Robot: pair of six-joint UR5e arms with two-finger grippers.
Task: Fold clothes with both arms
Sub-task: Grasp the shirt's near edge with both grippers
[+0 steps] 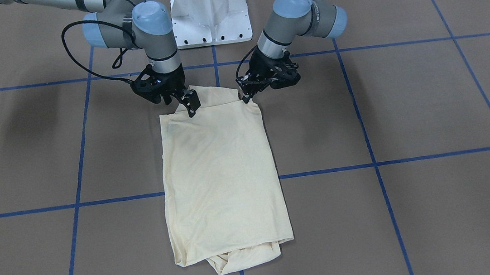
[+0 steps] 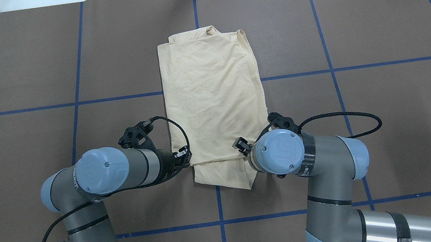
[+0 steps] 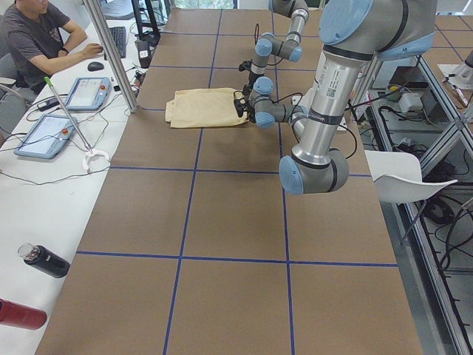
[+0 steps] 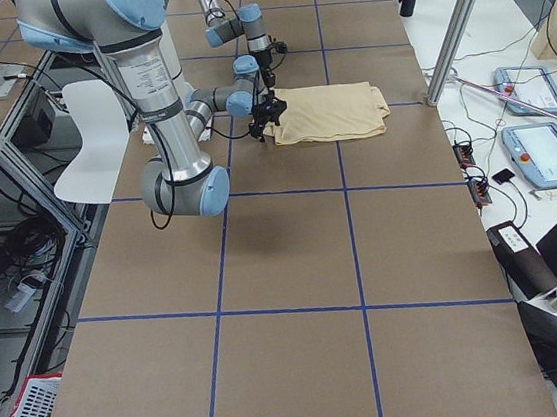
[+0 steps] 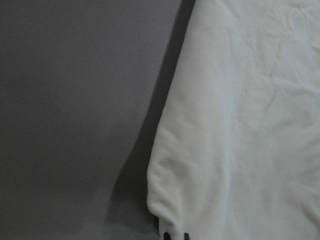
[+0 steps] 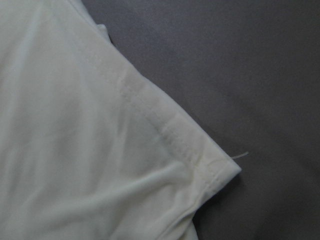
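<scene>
The cream shirt point(image 2: 211, 92) lies flat, folded into a long rectangle, with its print hidden. A lower layer sticks out at the end nearest the robot point(image 1: 215, 95). My left gripper point(image 2: 185, 158) is down at that end's left corner. In the left wrist view its two dark fingertips point(image 5: 166, 235) sit close together on the shirt's edge point(image 5: 165, 210), so it looks shut on it. My right gripper point(image 2: 240, 144) is at the opposite corner and its fingers point(image 1: 190, 104) are wide open at the hemmed corner point(image 6: 220, 172). Both arms also show in the front-facing view, left gripper point(image 1: 247, 95).
The white pedestal base point(image 1: 210, 13) stands behind the grippers. Blue tape lines point(image 2: 205, 87) cross the brown table. An operator point(image 3: 33, 37) sits at a side desk with tablets and bottles, off the table.
</scene>
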